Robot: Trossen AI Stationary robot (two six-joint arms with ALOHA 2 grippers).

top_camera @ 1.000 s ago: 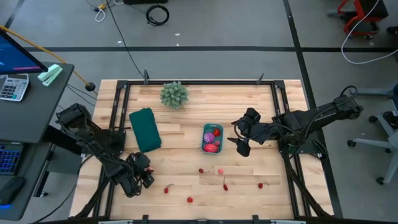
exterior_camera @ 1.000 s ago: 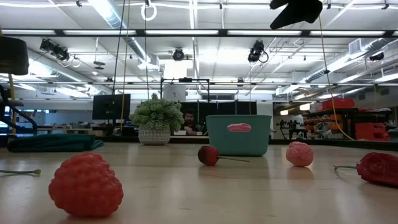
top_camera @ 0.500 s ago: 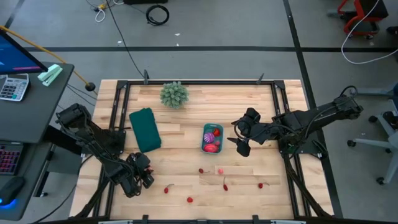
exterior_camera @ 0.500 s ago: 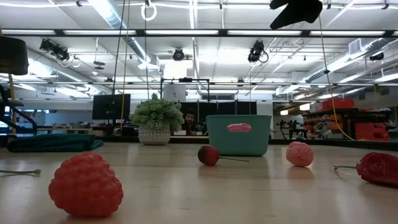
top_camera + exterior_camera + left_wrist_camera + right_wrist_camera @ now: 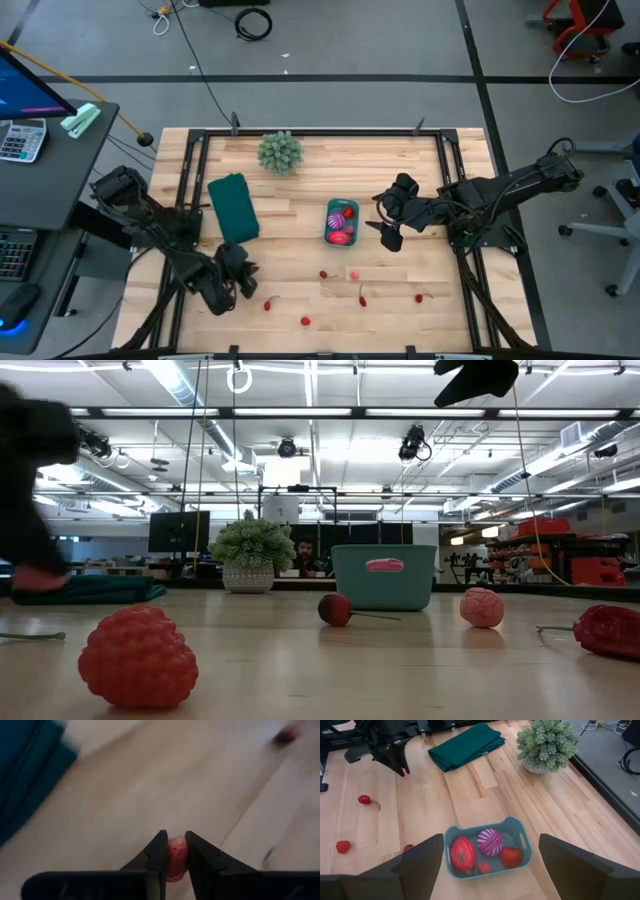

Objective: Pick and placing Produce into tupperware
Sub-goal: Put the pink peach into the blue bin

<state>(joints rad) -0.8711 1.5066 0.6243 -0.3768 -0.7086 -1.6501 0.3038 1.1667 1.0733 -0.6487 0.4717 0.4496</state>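
The teal tupperware [image 5: 341, 222] [image 5: 487, 851] stands mid-table and holds a purple ball [image 5: 490, 841] and some red produce. More small red and pink produce lies loose on the wood near the front edge [image 5: 323, 274] [image 5: 305, 321] [image 5: 137, 657]. My left gripper [image 5: 243, 276] [image 5: 173, 851] is near the front left, shut on one small red piece [image 5: 176, 861]. My right gripper [image 5: 386, 229] [image 5: 490, 842] hovers wide open above the tub's right side, touching nothing. My left gripper pinches the small red produce piece by its two sides [image 5: 176, 855] between the free ends of its two fingers. In the right wrist view the fingers slant down at it from above [image 5: 405, 771]. The piece seems a little off the table.
A dark green folded cloth [image 5: 233, 207] lies left of the tub and a spiky pale-green plant ball [image 5: 280, 151] stands at the back. A black frame runs round the table [image 5: 320, 131]. Bare wood lies between the left gripper and the tub.
My left gripper has swung a short way toward the table's right and far side in the last half second. It now shows blurred at the left edge of the low view. My right gripper has kept still.
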